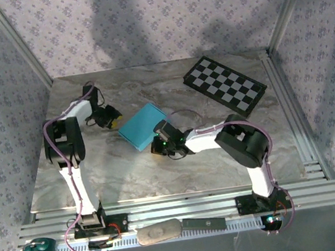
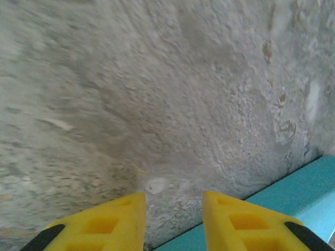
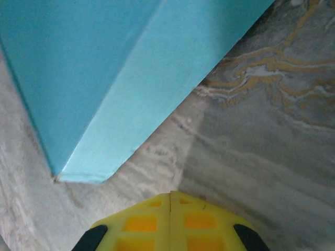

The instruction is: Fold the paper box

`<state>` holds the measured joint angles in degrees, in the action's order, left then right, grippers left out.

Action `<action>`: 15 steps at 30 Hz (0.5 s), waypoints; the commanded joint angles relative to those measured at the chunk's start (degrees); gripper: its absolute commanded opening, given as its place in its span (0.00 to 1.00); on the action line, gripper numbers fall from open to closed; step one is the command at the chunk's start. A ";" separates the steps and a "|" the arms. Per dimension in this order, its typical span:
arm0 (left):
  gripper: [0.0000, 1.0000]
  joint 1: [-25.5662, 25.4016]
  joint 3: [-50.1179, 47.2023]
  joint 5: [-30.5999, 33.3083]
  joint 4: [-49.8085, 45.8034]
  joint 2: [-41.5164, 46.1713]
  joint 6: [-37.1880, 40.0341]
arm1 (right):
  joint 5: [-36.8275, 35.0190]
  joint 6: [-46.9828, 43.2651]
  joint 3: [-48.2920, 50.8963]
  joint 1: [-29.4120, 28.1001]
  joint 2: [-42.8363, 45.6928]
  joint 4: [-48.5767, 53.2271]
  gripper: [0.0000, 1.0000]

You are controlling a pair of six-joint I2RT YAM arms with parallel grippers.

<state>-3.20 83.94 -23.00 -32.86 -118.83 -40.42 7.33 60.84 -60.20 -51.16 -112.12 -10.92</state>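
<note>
Folded turquoise box (image 1: 144,126) flat on the marble table (image 1: 161,170), between the two claws.
Left claw (image 2: 174,196): yellow fingers (image 2: 230,219) parted by a modest gap, gripping nothing, bare table between them, box edge just beside the right-hand finger. Right claw (image 3: 170,194): pressed fully together, empty, tip near a box corner lying just ahead and to the left, apparently not touching.

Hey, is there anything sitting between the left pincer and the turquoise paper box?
Nothing visible. Just bare marble table lies between the left pincer and the near edge of the paper box. The pincer is open and empty.
</note>
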 commanded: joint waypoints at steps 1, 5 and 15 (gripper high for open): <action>0.33 -1.00 -3.08 -2.49 1.65 1.21 1.53 | -2.52 3.88 -2.72 -0.08 -3.53 -4.17 0.00; 0.32 -2.34 -7.03 -4.44 5.27 1.97 0.53 | -1.84 4.02 -4.96 -0.08 -5.70 -5.04 0.00; 0.31 -5.08 -11.46 -6.64 9.68 4.71 -1.87 | -2.60 4.03 -7.21 0.09 -5.85 -3.64 0.00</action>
<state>-5.76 74.81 -24.29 -21.93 -115.02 -40.75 6.66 64.25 -66.37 -51.05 -118.15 -15.09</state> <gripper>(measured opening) 0.312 0.041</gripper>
